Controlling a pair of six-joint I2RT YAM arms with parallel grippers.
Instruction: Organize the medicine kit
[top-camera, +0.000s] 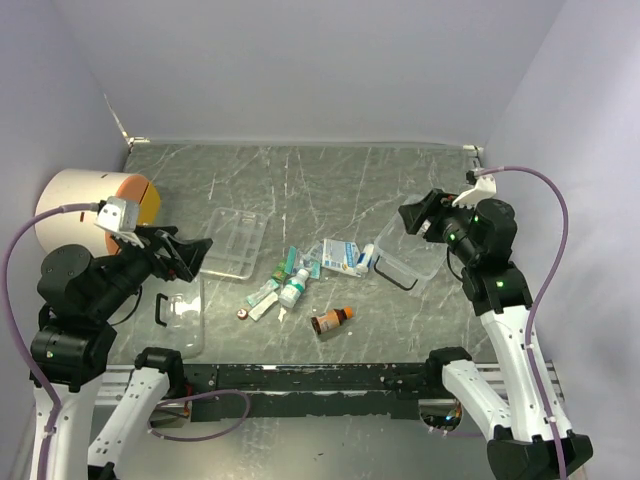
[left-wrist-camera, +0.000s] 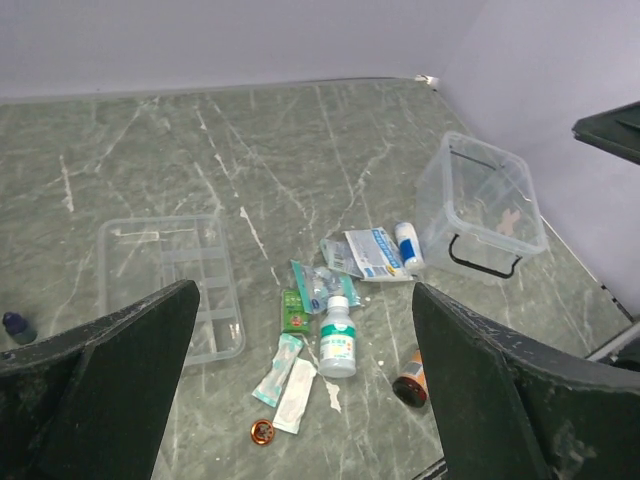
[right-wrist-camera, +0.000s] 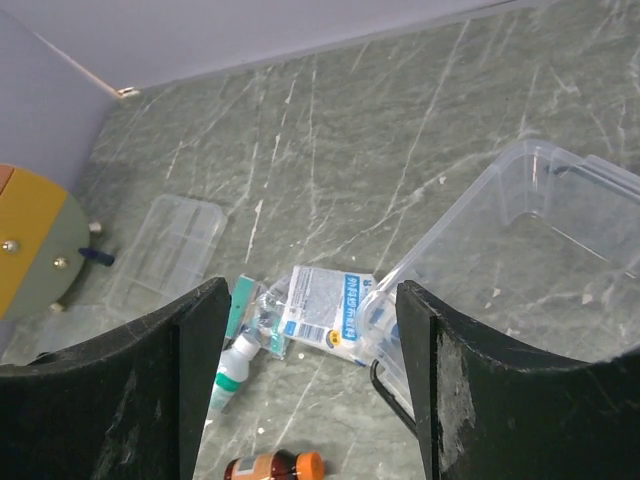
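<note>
Both arms reach in from the near edge. The left gripper (top-camera: 190, 255) hangs over the table (top-camera: 330, 180) with its jaws spread wide and empty. The right gripper (right-wrist-camera: 310, 288) also stands parted with nothing between its fingers, high above the case.

Behind the left arm, which hides part of it, sits the white-and-orange cylinder (top-camera: 85, 205). In the right wrist view the frame edge cuts it off.

The medicine kit lies in three pieces. Its clear case (top-camera: 415, 255) is at the right, its near wall cut off by a finger in the right wrist view. Its lid (top-camera: 180, 315) is at the near left and hard to trace apart from the black handle. The divided tray (top-camera: 235, 240) lies just beyond the lid.

Between tray and case lie a blue-and-white packet (top-camera: 340, 255) with unreadable print, a white bottle (top-camera: 293, 290), an amber bottle (top-camera: 330, 320) and green sachets (left-wrist-camera: 293, 310). A tiny round cap (left-wrist-camera: 262, 432) lies nearby.
</note>
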